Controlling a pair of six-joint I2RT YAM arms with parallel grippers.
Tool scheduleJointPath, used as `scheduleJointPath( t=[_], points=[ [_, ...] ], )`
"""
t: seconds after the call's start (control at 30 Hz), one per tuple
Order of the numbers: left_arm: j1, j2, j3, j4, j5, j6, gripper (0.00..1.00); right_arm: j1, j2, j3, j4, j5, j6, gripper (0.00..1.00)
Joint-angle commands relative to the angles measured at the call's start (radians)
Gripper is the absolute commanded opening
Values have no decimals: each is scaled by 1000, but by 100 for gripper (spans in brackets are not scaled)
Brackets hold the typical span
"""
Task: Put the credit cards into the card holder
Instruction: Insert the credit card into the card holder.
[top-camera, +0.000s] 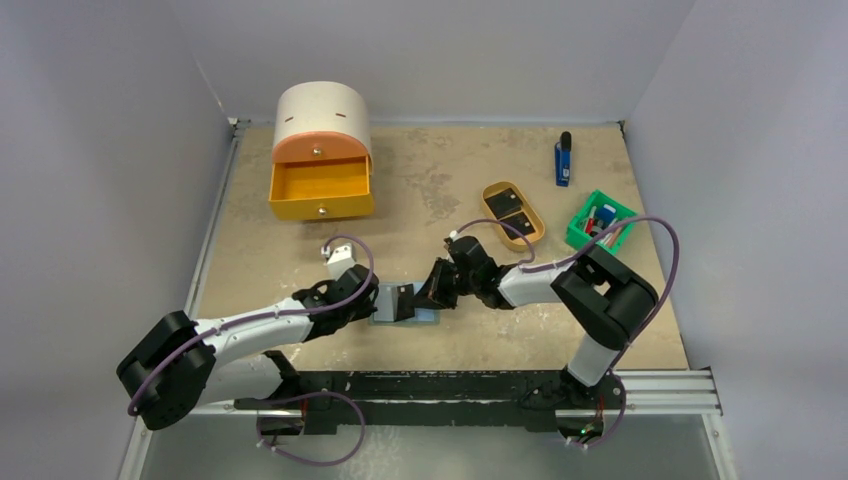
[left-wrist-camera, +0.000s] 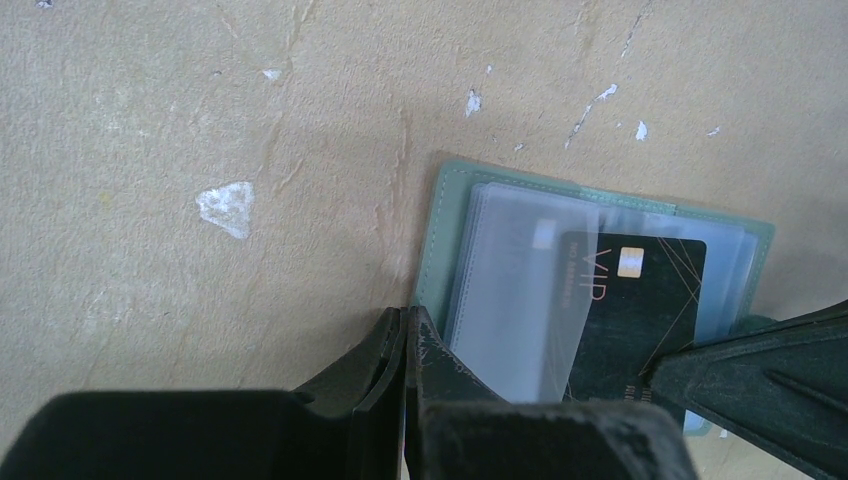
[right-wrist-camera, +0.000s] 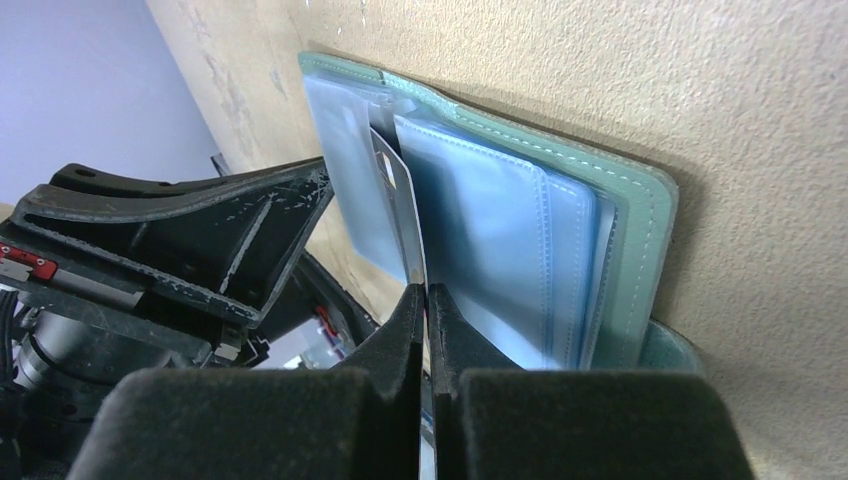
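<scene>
The card holder (top-camera: 388, 301) lies open on the table between both grippers, its grey-green cover (left-wrist-camera: 450, 200) under clear and pale blue sleeves (right-wrist-camera: 500, 230). My right gripper (right-wrist-camera: 427, 295) is shut on a black credit card (left-wrist-camera: 640, 300), which I see edge-on (right-wrist-camera: 392, 185) among the sleeves. One clear sleeve overlaps the card's left part. My left gripper (left-wrist-camera: 408, 318) is shut, its tips at the holder's left edge, with the thin edge between the jaws. In the top view the left gripper (top-camera: 372, 303) and right gripper (top-camera: 426, 297) flank the holder. Two more black cards (top-camera: 512, 210) lie in a tan tray.
The tan oval tray (top-camera: 541, 232) sits right of centre. A green bin (top-camera: 578, 232) holding small items stands further right, and a blue-and-black stick (top-camera: 564, 158) lies behind it. A drawer unit (top-camera: 320, 150) with its orange drawer open stands at the back left.
</scene>
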Motion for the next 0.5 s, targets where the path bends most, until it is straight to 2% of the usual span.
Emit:
scheduleJointPath(
  t=[0.0,0.47],
  points=[
    [1,-10,-17,39,30,-23,0,2,-32,-19,-35,75,21,0],
    [1,-1,-30,75,57,-32,0,5,17,30,11,59,-1,0]
  ],
)
